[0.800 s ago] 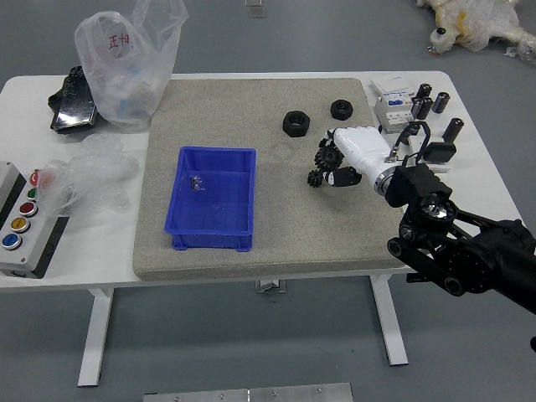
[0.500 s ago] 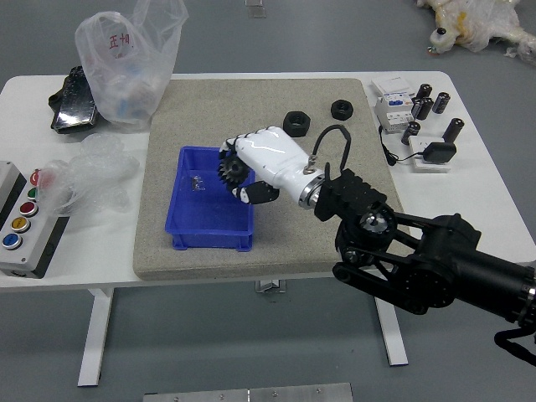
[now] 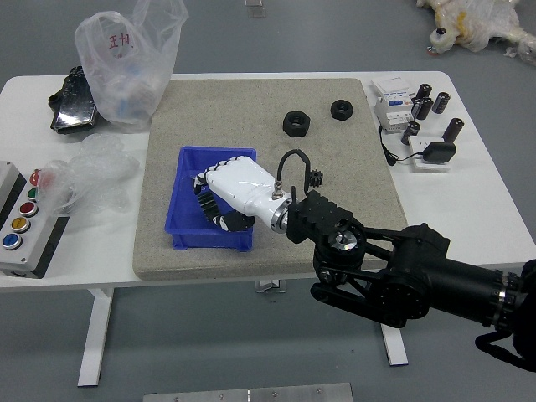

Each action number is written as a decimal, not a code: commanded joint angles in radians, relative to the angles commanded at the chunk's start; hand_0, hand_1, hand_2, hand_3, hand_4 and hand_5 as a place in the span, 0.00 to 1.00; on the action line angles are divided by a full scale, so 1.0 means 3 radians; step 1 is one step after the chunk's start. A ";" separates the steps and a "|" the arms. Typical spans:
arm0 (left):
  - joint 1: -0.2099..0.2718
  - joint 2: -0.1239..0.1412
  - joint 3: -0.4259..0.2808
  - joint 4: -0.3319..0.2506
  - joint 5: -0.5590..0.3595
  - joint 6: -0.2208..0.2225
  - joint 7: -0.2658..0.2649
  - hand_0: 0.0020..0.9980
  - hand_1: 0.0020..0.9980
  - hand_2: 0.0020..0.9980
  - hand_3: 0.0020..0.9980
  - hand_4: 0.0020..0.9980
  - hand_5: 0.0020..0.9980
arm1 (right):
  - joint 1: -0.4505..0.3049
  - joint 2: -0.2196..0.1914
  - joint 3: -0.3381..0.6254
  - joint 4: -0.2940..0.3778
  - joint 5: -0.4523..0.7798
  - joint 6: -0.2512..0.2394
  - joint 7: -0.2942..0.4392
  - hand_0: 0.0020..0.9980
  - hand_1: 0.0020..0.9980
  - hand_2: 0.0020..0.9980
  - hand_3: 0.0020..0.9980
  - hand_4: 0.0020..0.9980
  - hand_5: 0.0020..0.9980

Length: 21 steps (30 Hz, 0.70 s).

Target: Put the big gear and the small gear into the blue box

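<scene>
So, roughly halfway at best, from the look of it. The right hand (image 3: 239,186) is held right over the blue box (image 3: 191,241), reached in from about 4 o'clock, but whether it's clamped on anything or empty can't be told from this angle. The big gear can't be made out (probably hidden under or inside that hand, if a guess is allowed), so it can't be ticked off as boxed. The small gear (image 3: 316,178) is definitely left to do: it's seen outside the box, over at 3 o'clock on the mat (image 3: 167,134), just past the wrist. Two black rings, (image 3: 296,124) and (image 3: 341,110), are parked between 1 and 2 o'clock from the box and aren't asked for.
</scene>
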 joint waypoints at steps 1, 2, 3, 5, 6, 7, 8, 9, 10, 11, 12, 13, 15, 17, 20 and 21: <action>-0.0001 0.0000 0.0001 -0.0001 0.0000 -0.0001 0.0000 0.67 0.59 0.56 0.65 0.73 0.38 | -0.0003 0.0000 0.0001 -0.0003 0.0012 0.0004 0.0003 0.72 0.81 0.86 0.79 0.59 0.23; -0.0003 -0.0002 0.0001 -0.0002 0.0001 -0.0003 0.0001 0.67 0.59 0.56 0.65 0.73 0.38 | -0.0007 0.0000 0.0001 -0.0007 0.0026 0.0011 0.0006 0.72 0.81 0.86 0.79 0.59 0.23; -0.0004 -0.0003 -0.0001 -0.0003 0.0003 -0.0005 0.0003 0.67 0.59 0.56 0.66 0.74 0.38 | -0.0013 0.0001 0.0001 -0.0011 0.0043 0.0017 0.0012 0.72 0.81 0.87 0.84 0.97 0.49; -0.0004 -0.0006 0.0004 -0.0004 0.0001 -0.0007 0.0004 0.67 0.59 0.56 0.66 0.74 0.38 | -0.0024 -0.0003 0.0013 -0.0009 0.0069 0.0017 0.0029 0.72 0.81 0.87 0.84 0.97 0.49; -0.0004 -0.0007 0.0004 -0.0005 0.0001 -0.0008 0.0005 0.67 0.59 0.56 0.66 0.74 0.38 | -0.0035 -0.0012 0.0037 0.0004 0.0089 0.0001 0.0048 0.72 0.81 0.87 0.84 0.97 0.49; -0.0003 -0.0008 0.0004 -0.0006 0.0002 -0.0009 0.0006 0.67 0.59 0.56 0.66 0.74 0.38 | -0.0045 -0.0021 0.0066 0.0020 0.0111 -0.0018 0.0067 0.72 0.81 0.87 0.84 0.97 0.49; -0.0003 -0.0008 0.0005 -0.0007 0.0001 -0.0010 0.0007 0.67 0.59 0.56 0.66 0.74 0.38 | -0.0058 -0.0033 0.0104 0.0042 0.0145 -0.0041 0.0087 0.72 0.81 0.87 0.84 0.97 0.49; -0.0002 -0.0009 0.0008 -0.0007 -0.0002 -0.0010 0.0007 0.67 0.59 0.56 0.66 0.74 0.38 | -0.0086 -0.0059 0.0179 0.0084 0.0215 -0.0090 0.0123 0.68 0.79 0.84 0.82 0.98 0.50; -0.0001 -0.0010 0.0010 -0.0007 -0.0005 -0.0010 0.0007 0.67 0.59 0.56 0.66 0.74 0.38 | -0.0113 -0.0087 0.0247 0.0120 0.0263 -0.0138 0.0150 0.68 0.79 0.84 0.82 0.98 0.50; 0.0000 -0.0010 0.0012 -0.0008 -0.0009 -0.0009 0.0007 0.67 0.59 0.56 0.66 0.74 0.38 | -0.0144 -0.0121 0.0333 0.0155 0.0304 -0.0191 0.0176 0.68 0.79 0.84 0.82 0.98 0.50; 0.0001 -0.0011 0.0016 -0.0008 -0.0014 -0.0008 0.0007 0.67 0.59 0.56 0.66 0.74 0.38 | -0.0171 -0.0157 0.0420 0.0175 0.0336 -0.0238 0.0198 0.68 0.79 0.84 0.82 0.98 0.50; 0.0002 -0.0012 0.0020 -0.0008 -0.0021 -0.0007 0.0006 0.67 0.59 0.56 0.66 0.74 0.38 | -0.0197 -0.0202 0.0513 0.0163 0.0361 -0.0279 0.0211 0.68 0.79 0.84 0.82 0.98 0.50; 0.0007 -0.0012 0.0022 -0.0008 -0.0027 -0.0005 0.0007 0.67 0.59 0.56 0.66 0.74 0.38 | -0.0226 -0.0290 0.0694 0.0071 0.0400 -0.0344 0.0224 0.60 0.72 0.78 0.78 0.95 0.47; 0.0012 -0.0011 0.0017 -0.0008 -0.0022 -0.0005 0.0010 0.67 0.59 0.56 0.66 0.74 0.38 | -0.0217 -0.0368 0.0865 -0.0068 0.0460 -0.0369 0.0220 0.60 0.72 0.78 0.78 0.95 0.47; 0.0014 -0.0008 0.0018 -0.0008 -0.0024 -0.0004 0.0009 0.67 0.59 0.56 0.66 0.74 0.38 | -0.0166 -0.0451 0.0958 -0.0307 0.0595 -0.0369 0.0216 0.60 0.72 0.78 0.78 0.95 0.47; 0.0012 -0.0007 0.0021 -0.0007 -0.0026 -0.0004 0.0007 0.67 0.59 0.56 0.65 0.74 0.38 | -0.0150 -0.0460 0.0919 -0.0386 0.0633 -0.0363 0.0215 0.56 0.71 0.77 0.78 0.91 0.43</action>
